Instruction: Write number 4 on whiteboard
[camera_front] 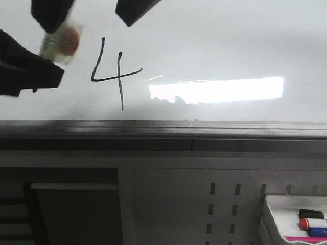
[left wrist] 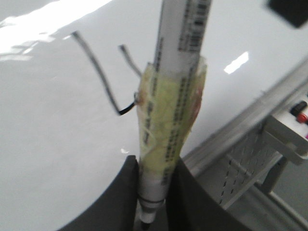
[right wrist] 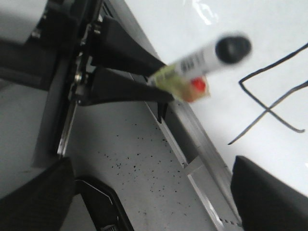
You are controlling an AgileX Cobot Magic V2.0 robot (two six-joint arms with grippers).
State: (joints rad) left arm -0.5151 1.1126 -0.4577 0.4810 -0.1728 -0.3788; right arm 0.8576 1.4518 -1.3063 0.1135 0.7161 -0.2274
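A thin black number 4 (camera_front: 115, 74) stands on the glossy whiteboard (camera_front: 230, 41). It also shows in the left wrist view (left wrist: 96, 72) and the right wrist view (right wrist: 269, 101). My left gripper (camera_front: 51, 61) is shut on a white marker (camera_front: 60, 41) wrapped in yellowish tape, held left of the 4 and apart from its strokes. The marker (left wrist: 175, 86) sits between the dark fingers of the left gripper (left wrist: 153, 163). My right gripper (right wrist: 153, 163) is open and empty; in the front view it (camera_front: 89, 24) hangs above the marker and the 4.
A grey metal rail (camera_front: 163, 130) runs along the board's bottom edge. A bright glare patch (camera_front: 219, 89) lies right of the 4. A small white tray (camera_front: 281, 206) with coloured markers sits low at the right, below the board. A perforated grey panel (camera_front: 225, 204) is under the rail.
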